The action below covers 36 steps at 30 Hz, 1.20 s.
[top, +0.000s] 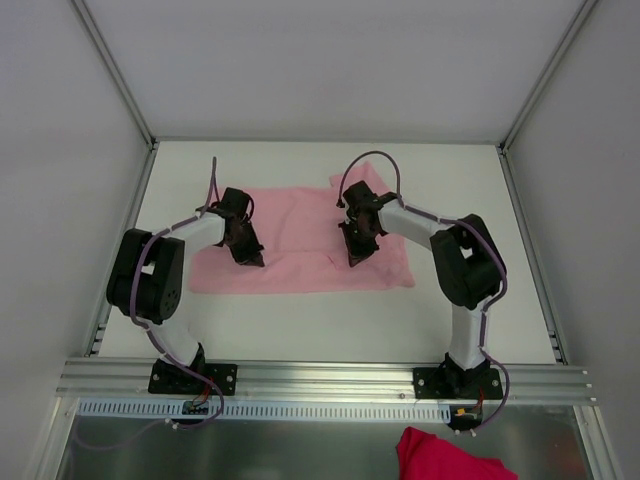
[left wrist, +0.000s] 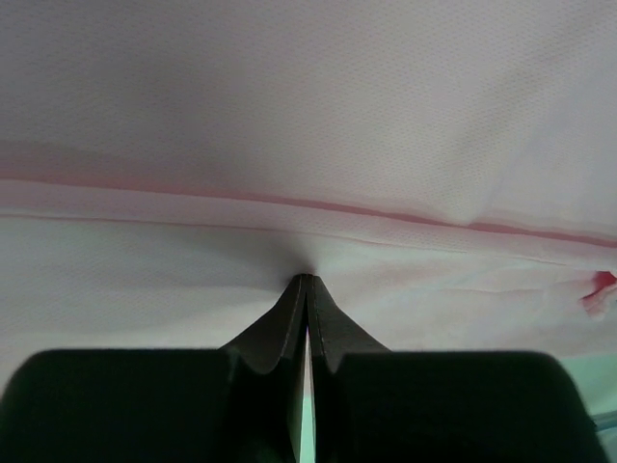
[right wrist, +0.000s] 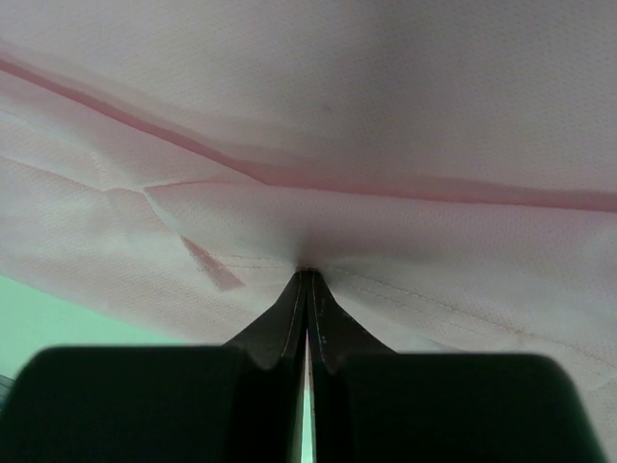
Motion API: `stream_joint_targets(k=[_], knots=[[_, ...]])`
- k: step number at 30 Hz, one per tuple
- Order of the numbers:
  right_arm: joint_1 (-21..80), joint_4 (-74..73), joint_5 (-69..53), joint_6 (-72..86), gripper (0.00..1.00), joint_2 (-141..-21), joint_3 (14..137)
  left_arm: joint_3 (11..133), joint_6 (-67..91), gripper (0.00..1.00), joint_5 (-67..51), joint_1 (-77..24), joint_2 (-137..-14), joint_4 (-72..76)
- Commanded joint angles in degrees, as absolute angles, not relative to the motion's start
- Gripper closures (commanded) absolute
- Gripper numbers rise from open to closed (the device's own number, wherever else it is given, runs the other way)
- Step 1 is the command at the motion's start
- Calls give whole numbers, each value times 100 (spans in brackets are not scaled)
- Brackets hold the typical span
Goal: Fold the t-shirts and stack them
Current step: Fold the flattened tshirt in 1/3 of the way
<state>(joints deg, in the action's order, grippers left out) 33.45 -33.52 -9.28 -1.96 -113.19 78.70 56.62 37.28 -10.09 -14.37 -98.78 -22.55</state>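
Observation:
One pale-pink t-shirt (top: pixel 300 235) lies partly folded on the white table between my two arms. My left gripper (top: pixel 250 258) is shut, its tips down on the shirt's near left part. In the left wrist view the fabric (left wrist: pixel 386 116) puckers into the closed tips of my left gripper (left wrist: pixel 307 278), and a folded seam runs across above them. My right gripper (top: pixel 352 260) is also shut, on the shirt's near right part. In the right wrist view the cloth (right wrist: pixel 386 96) gathers at the pinched tips of my right gripper (right wrist: pixel 307 272), beside a stitched hem.
A darker magenta cloth (top: pixel 450 458) lies below the aluminium rail (top: pixel 320 378) at the near edge. White enclosure walls stand on the left, right and far sides. Bare white table (top: pixel 300 320) shows in front of the shirt.

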Motion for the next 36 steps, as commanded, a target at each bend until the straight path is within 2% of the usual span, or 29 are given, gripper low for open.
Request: stream_joint_targets(k=[1, 11, 22, 36], knots=[[3489, -3709, -572, -193, 99, -10847, 7647, 5564, 3937, 100, -327, -1547, -9406, -3155], [3709, -3981, -396, -62, 99, -10196, 7146, 5107, 3990, 100, -106, -1608, -8912, -3603], [3771, -3700, -141, -53, 99, -9765, 6539, 4895, 4008, 100, -185, -1626, -8622, -3279], [3718, -4096, 193, -510, 99, -10880, 8533, 6275, 3867, 100, -35, -1617, -9315, -3191]])
